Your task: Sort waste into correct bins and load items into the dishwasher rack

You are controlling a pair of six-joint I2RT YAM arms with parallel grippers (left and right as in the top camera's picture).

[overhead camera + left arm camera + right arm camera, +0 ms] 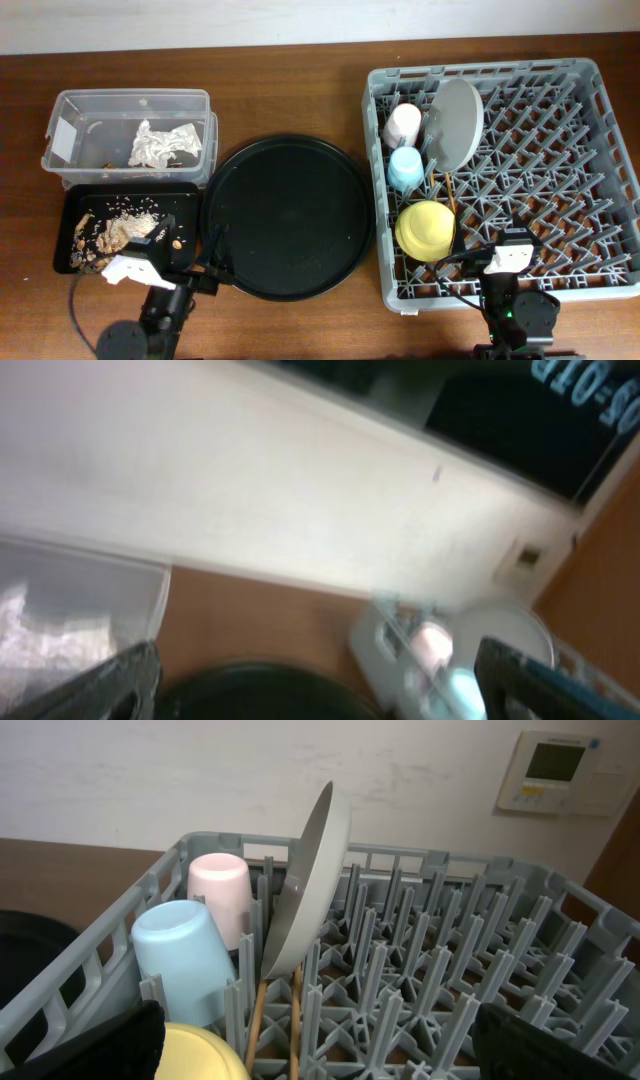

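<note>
Grey lattice rack [560,150] | pale round plate [458,120] on edge | left gripper [320,685], right gripper [315,1045]: both spread apart

Even indoor light, soft shadows, left wrist view motion-blurred, others sharp

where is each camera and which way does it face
Overhead: above the table, straight down on rack, round tray, clear tub, black tray; left arm, right arm at bottom edge.
Left wrist: low, tilted up at the wall, blurred; left fingers in bottom corners.
Right wrist: at the rack's near side, facing across it; right fingers in bottom corners.
Both wrist views show pink cup and plate.
</note>
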